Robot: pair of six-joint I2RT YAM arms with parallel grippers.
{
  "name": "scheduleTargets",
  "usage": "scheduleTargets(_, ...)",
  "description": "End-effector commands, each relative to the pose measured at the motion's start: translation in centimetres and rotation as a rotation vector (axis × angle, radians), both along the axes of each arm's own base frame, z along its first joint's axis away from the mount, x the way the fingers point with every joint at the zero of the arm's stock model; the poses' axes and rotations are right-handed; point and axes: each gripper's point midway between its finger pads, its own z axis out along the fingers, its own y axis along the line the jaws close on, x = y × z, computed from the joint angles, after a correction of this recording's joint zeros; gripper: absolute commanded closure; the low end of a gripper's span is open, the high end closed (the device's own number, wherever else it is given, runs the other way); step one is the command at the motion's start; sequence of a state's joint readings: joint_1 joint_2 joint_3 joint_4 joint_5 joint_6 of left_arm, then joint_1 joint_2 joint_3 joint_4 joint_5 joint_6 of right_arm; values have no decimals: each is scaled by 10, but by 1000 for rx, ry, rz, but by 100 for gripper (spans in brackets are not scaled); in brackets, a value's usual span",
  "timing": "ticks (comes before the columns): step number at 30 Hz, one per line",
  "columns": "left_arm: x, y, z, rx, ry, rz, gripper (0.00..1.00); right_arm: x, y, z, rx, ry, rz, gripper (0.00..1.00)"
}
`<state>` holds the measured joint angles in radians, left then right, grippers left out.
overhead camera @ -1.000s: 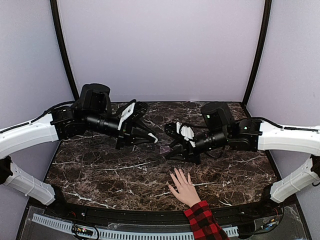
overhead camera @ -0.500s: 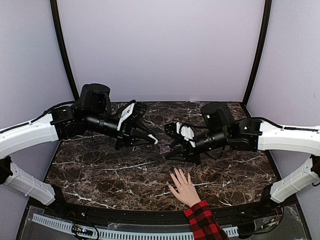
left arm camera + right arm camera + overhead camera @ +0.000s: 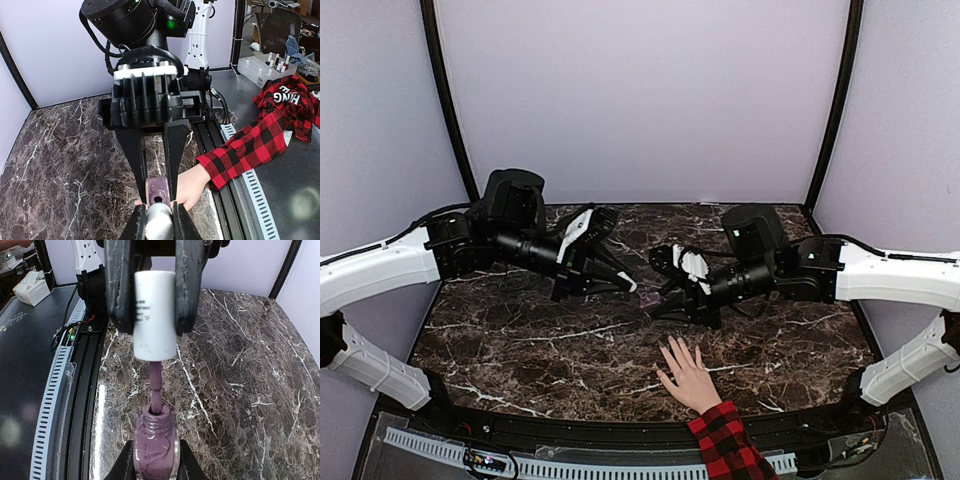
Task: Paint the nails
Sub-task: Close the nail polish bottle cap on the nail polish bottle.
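Observation:
My left gripper [image 3: 626,283] is shut on a white polish cap [image 3: 159,226]; it also shows in the right wrist view [image 3: 154,310]. Its purple brush stem [image 3: 156,387] dips into the open neck of a purple polish bottle [image 3: 156,447]. My right gripper [image 3: 658,302] is shut on that bottle [image 3: 159,189] and holds it above the table. A light-skinned hand [image 3: 688,375] with a red-and-black plaid sleeve [image 3: 725,445] lies flat, fingers spread, just in front of both grippers. Its nails [image 3: 672,345] are too small to make out.
The dark marble table [image 3: 520,340] carries the hand only. A black rail [image 3: 570,430] runs along the near edge. Lilac walls [image 3: 640,100] close the back and sides.
My left gripper has shifted slightly right toward the bottle with the cap. The right arm and the hand have not moved.

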<state>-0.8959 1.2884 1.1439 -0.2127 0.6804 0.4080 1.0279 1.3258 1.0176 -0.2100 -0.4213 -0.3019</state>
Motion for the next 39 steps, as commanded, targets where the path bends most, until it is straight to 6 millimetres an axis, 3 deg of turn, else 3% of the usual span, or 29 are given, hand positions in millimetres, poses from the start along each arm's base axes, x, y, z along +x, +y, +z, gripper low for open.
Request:
scheduleTargets(1, -5, -2, 9, -16, -8, -27, 100, -1, 9, 22, 58, -32, 14, 100)
scheduleTargets(19, -2, -2, 10, -16, -12, -14, 100, -3, 12, 14, 33, -30, 19, 100)
scheduleTargets(39, -4, -1, 4, 5, -12, -21, 100, -3, 9, 22, 57, -42, 10, 100)
